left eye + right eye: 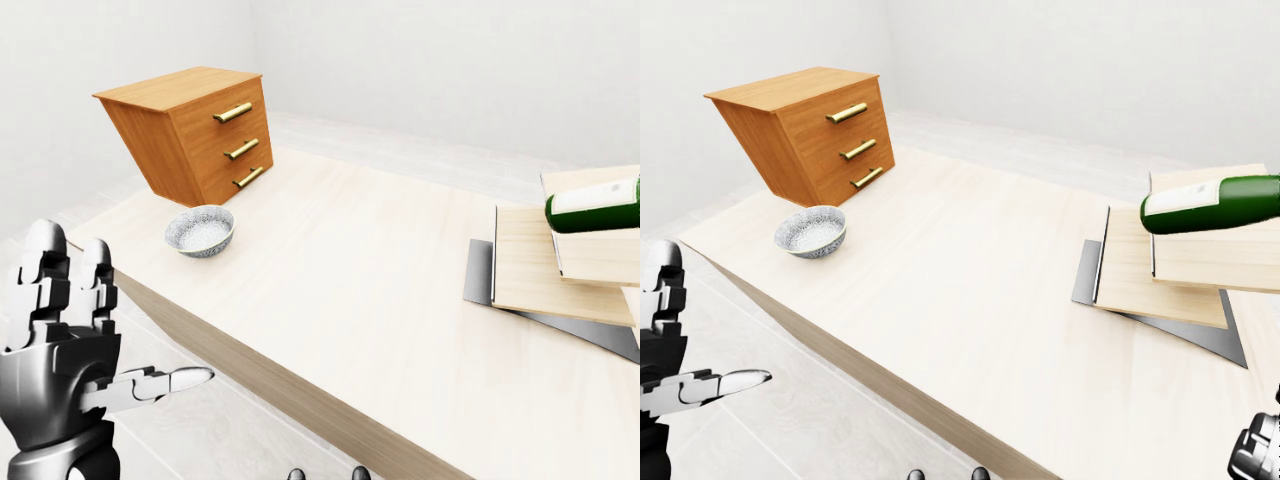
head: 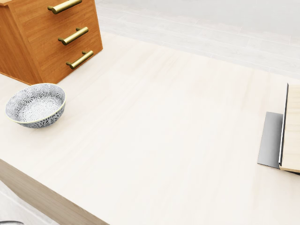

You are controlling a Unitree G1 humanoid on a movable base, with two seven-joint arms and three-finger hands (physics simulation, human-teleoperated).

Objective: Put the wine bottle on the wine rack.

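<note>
**Pale wood table and what rests on it**

The table (image 1: 970,300) is a broad slab of light, faintly grained wood with a thicker tan edge along its near side. In the right-eye view, a small orange-brown drawer chest (image 1: 805,130) with three brass handles stands at about 10 o'clock. Just below it, near 9 o'clock, sits a patterned grey-white bowl (image 1: 811,231), apart from the chest. At 3 o'clock lies a flat grey metal sheet (image 1: 1185,325), with stepped pale wooden boards (image 1: 1160,275) stacked upon it. The middle of the tabletop bears nothing else.
</note>
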